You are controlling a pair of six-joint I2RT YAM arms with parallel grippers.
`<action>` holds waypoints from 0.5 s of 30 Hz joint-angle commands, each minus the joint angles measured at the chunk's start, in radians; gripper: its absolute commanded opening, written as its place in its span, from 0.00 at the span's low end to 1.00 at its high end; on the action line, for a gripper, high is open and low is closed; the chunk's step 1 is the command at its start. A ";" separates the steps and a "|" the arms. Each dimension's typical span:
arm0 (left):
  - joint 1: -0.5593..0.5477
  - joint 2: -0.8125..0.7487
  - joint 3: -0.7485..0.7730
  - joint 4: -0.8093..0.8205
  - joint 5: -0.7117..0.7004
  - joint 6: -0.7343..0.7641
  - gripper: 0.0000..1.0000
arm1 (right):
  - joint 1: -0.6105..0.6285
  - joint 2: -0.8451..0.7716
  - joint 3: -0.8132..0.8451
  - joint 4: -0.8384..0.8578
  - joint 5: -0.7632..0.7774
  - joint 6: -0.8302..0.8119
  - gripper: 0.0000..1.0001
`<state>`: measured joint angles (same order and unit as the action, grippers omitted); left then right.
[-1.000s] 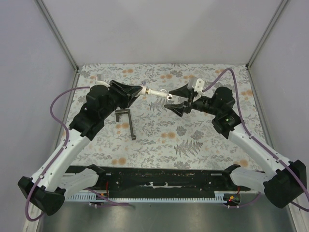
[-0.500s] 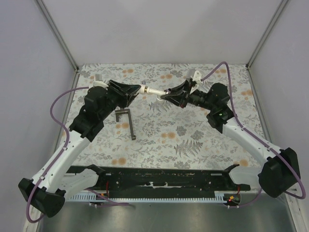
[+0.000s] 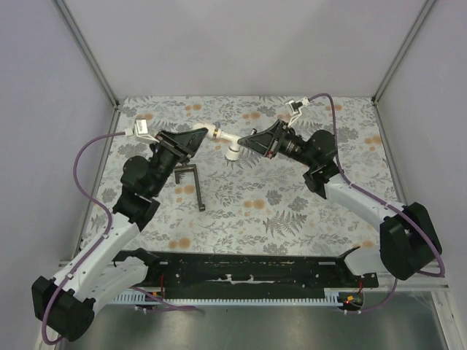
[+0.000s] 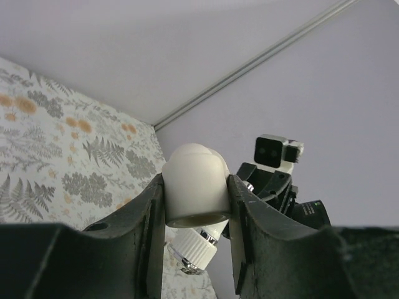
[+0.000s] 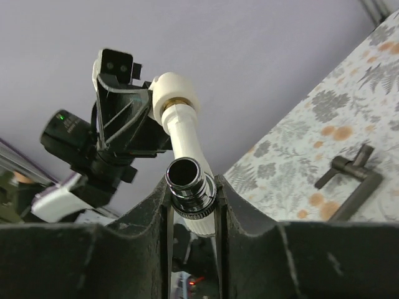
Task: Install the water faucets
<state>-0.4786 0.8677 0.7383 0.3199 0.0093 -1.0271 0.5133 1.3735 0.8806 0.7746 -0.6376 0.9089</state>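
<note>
One of the water faucets, a white pipe with a ribbed collar and a chrome end, hangs in the air over the far middle of the table. It runs into a rounded white elbow. My left gripper is shut on that elbow, its fingers pressed on both sides. My right gripper is shut on the other end, clamping the faucet's body by the pipe joint. The right wrist view shows the pipe rising to the elbow in the left gripper. The collar points down in the left wrist view.
A dark hook-shaped metal tool lies on the flowered tablecloth below the left gripper, also seen as the tool in the right wrist view. Grey walls enclose the table on three sides.
My right gripper moved left and closed on the faucet's free end. Both wrists have turned, and the faucet's collar end now points downward.
</note>
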 commanded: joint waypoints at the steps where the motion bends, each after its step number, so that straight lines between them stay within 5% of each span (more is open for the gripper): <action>1: -0.018 -0.018 -0.034 0.367 0.220 0.157 0.02 | 0.016 0.061 -0.014 0.115 0.072 0.351 0.00; 8: -0.018 -0.042 -0.085 0.404 0.261 0.329 0.02 | 0.002 0.219 -0.071 0.428 0.076 0.698 0.27; 10: -0.017 -0.058 -0.083 0.364 0.207 0.351 0.02 | -0.018 0.229 -0.084 0.482 0.075 0.711 0.44; 12: -0.017 -0.075 -0.074 0.306 0.143 0.351 0.02 | -0.038 0.219 -0.078 0.470 0.055 0.676 0.74; 13: -0.017 -0.079 -0.064 0.270 0.117 0.351 0.02 | -0.044 0.205 -0.071 0.439 0.035 0.639 0.98; 15: -0.017 -0.093 -0.050 0.208 0.058 0.343 0.02 | -0.059 0.173 -0.051 0.358 0.016 0.556 0.98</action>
<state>-0.4927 0.8246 0.6411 0.5476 0.1162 -0.7223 0.4831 1.5982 0.7986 1.1408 -0.6067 1.5303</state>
